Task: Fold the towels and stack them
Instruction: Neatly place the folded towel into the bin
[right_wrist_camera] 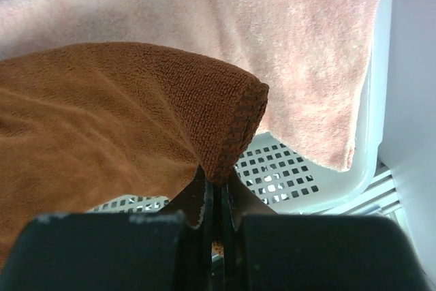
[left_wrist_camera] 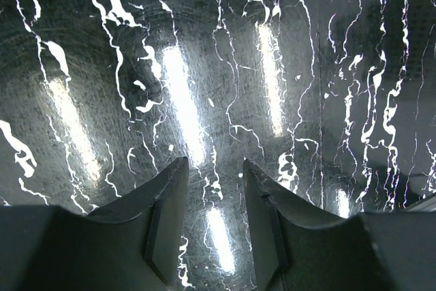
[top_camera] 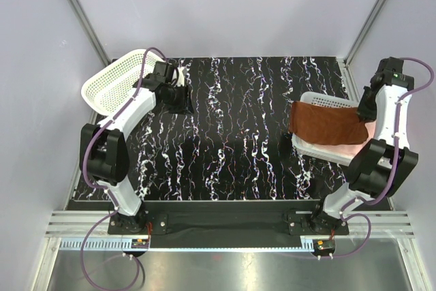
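Step in hand, I'd say: laying the rust-brown towel [right_wrist_camera: 102,107] into the right basket [right_wrist_camera: 286,175]; right gripper [right_wrist_camera: 216,182] clamped on its hemmed corner; plush pile, limp; pale pink towel [right_wrist_camera: 300,52] beneath, in the white lattice; left gripper [left_wrist_camera: 214,182] half-open, empty, over the glossy marbled table [left_wrist_camera: 204,66], far left; next move needs: lower it in, let go.

White lattice baskets [top_camera: 112,85], black marbled table [top_camera: 231,120]
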